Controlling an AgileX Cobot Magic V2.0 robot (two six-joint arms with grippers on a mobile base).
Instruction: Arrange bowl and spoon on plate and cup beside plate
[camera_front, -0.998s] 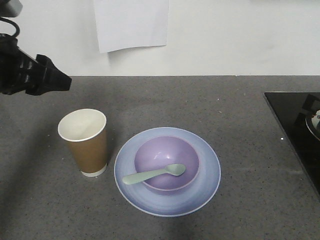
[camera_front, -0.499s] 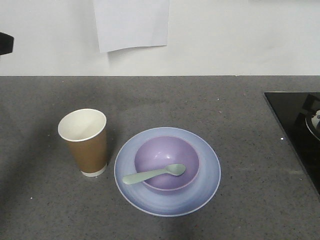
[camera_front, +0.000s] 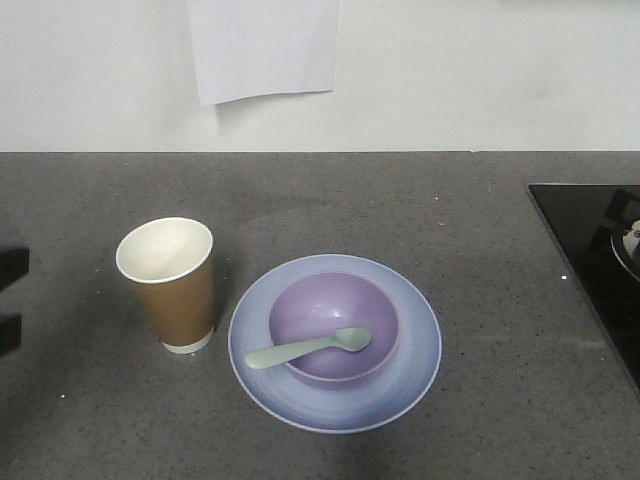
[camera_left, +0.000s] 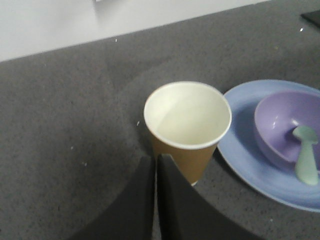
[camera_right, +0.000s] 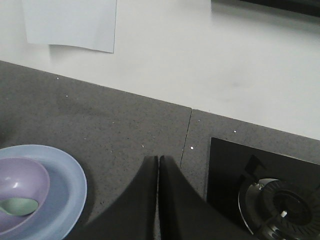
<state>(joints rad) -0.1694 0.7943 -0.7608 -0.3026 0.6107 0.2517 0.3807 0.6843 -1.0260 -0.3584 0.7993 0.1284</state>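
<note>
The lavender bowl (camera_front: 330, 300) sits in the middle of the pale blue plate (camera_front: 420, 345), on the grey counter. The mint-green spoon (camera_front: 305, 348) lies in the bowl, its handle sticking out over the rim to the left. The brown paper cup (camera_front: 180, 300) stands upright just left of the plate, a little apart from it. My left gripper (camera_left: 155, 157) is shut and empty, hovering well above the counter, off to the left of the cup (camera_left: 187, 115). My right gripper (camera_right: 158, 157) is shut and empty over bare counter, right of the plate (camera_right: 65, 185).
A black cooktop (camera_front: 590, 240) with a burner (camera_right: 280, 200) fills the right end of the counter. A white wall with a sheet of paper (camera_front: 262, 45) stands behind. Dark bits of the left arm (camera_front: 10, 265) show at the left edge.
The left arm has pulled away from the upper left and now shows only as dark bits lower at the left edge. Cup, plate, bowl and spoon have not moved.
</note>
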